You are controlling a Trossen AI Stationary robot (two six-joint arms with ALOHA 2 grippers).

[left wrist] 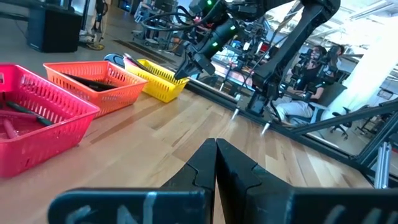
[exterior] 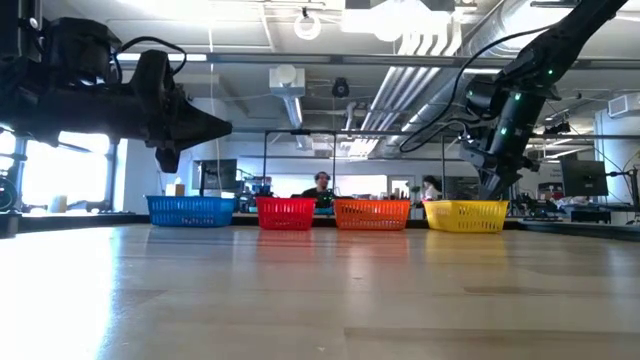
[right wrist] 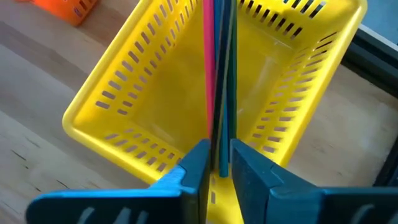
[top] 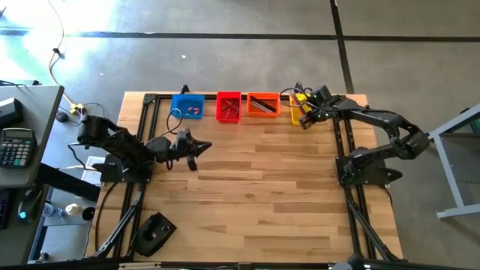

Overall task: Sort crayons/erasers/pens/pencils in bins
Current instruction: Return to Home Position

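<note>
Sorting target: the yellow bin (right wrist: 93, 118), last on the right of the row at the table's far edge. Pink, blue and green pencils (right wrist: 214, 74) are between the right gripper's fingers over it.
Right gripper (top: 305, 120): poised directly above that bin and pointed down with the pencils, as it would be for a drop. I cannot tell whether it still grips them or is letting go.
Erasers (top: 193, 110): small pink-red lumps in the blue bin (exterior: 190, 210) at the row's left end, well apart from the pencils.
Red bin (exterior: 285, 212) and orange bin (exterior: 372, 213): side by side between those two, each with dark sticks inside. I cannot name the kinds.
Left gripper (left wrist: 216, 152): pinched together on nothing, held above the boards just in front of the blue bin, I judge to stay clear of the right arm.
Table (top: 262, 202): I spot nothing loose on the wood but a black object at the near left, so I judge the sorting nearly finished.
Next move: once the pencils are released, I would lift the right arm straight up before pulling back, or it may snag the bin's wall.
Room: a person (exterior: 322, 185) sits beyond the bins, well away.
</note>
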